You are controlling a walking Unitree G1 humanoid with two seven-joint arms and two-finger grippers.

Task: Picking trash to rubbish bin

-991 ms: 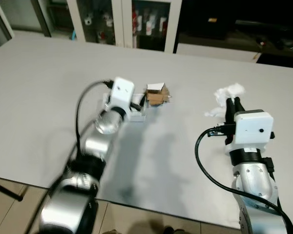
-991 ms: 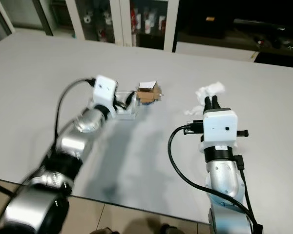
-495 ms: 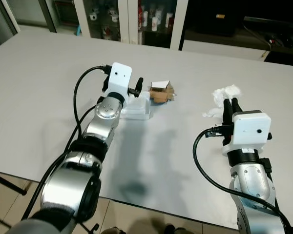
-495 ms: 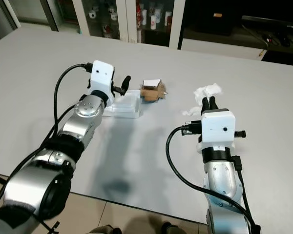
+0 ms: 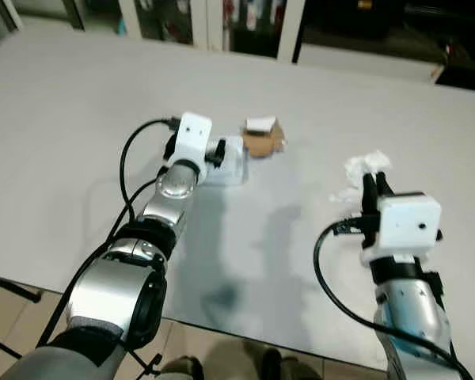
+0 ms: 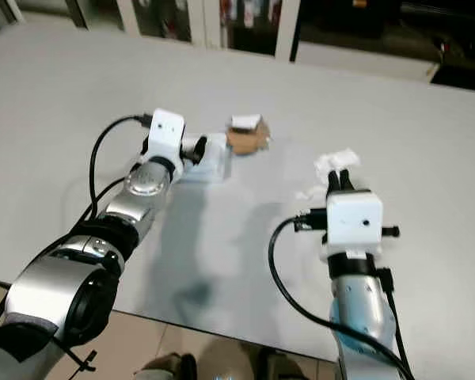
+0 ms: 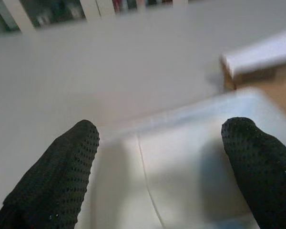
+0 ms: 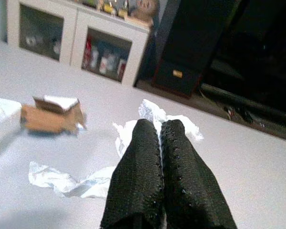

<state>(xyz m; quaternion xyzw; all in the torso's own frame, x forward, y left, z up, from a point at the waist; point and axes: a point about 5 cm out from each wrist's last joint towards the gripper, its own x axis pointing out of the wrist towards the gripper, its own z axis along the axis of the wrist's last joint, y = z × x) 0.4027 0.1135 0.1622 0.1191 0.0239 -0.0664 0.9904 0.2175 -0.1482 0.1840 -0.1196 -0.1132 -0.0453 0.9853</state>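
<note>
A wide grey table [image 5: 79, 119] carries a tray and a box. On it the white plastic tray [image 5: 229, 165] lies with the left gripper [image 7: 157, 167] over it, jaws apart astride its near end. Just beyond the tray sits a small cardboard box [image 5: 261, 138]. Well right of the tray, crumpled white tissue [image 5: 364, 168] is held in the right gripper [image 8: 159, 143], jaws pressed together.

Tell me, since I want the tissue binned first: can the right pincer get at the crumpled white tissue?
Yes. The right pincer already holds the crumpled white tissue above the grey table; its fingers are shut on it and must stay shut to carry it.
</note>
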